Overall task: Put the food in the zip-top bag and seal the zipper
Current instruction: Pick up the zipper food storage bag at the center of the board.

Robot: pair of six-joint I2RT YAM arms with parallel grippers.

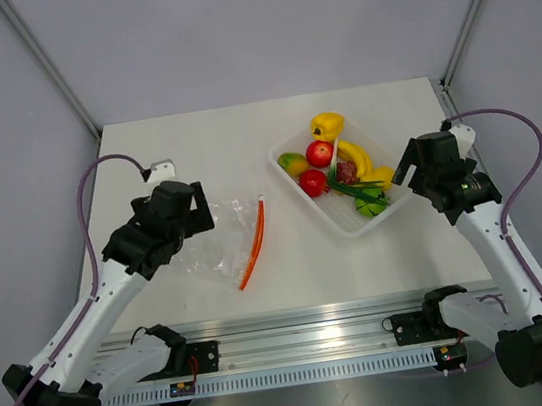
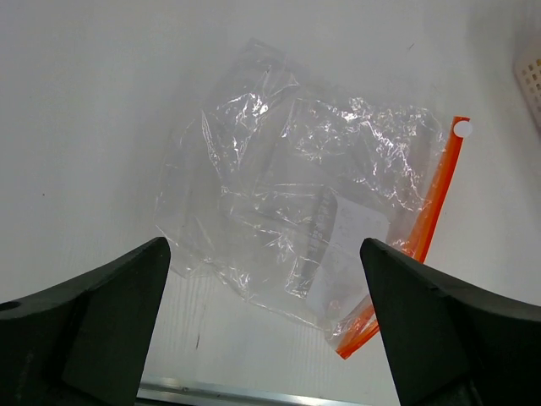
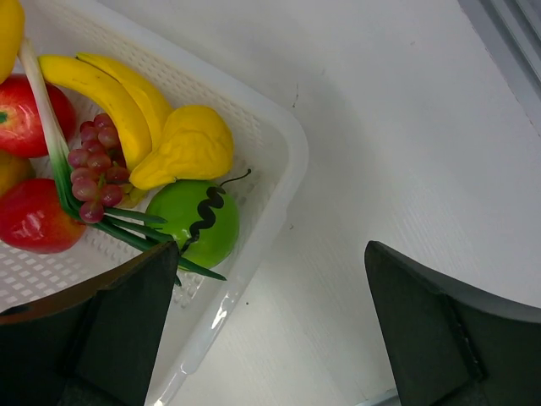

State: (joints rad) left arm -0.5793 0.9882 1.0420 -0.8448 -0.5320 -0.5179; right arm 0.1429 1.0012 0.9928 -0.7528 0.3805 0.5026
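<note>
Left hand [image 2: 262,258], fingers apart, above the crinkly clear plastic bag [image 2: 296,211] left of desk [image 1: 289,261] centre; right hand [image 3: 270,254], likewise apart, above plastic toy fruits [image 3: 110,93] in a white tray [image 3: 279,161] near the right edge. Advisable: pinch the bag beside its orange-red zipper strip [image 2: 435,199].

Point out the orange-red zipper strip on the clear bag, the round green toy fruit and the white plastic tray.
orange-red zipper strip [image 2: 433,207]: left wrist view, mid-length.
round green toy fruit [image 3: 218,234]: right wrist view, its skin.
white plastic tray [image 3: 287,148]: right wrist view, corner rim.

Crinkly clear plastic bag [image 2: 296,228], glossy fruit [image 3: 196,222]
</note>
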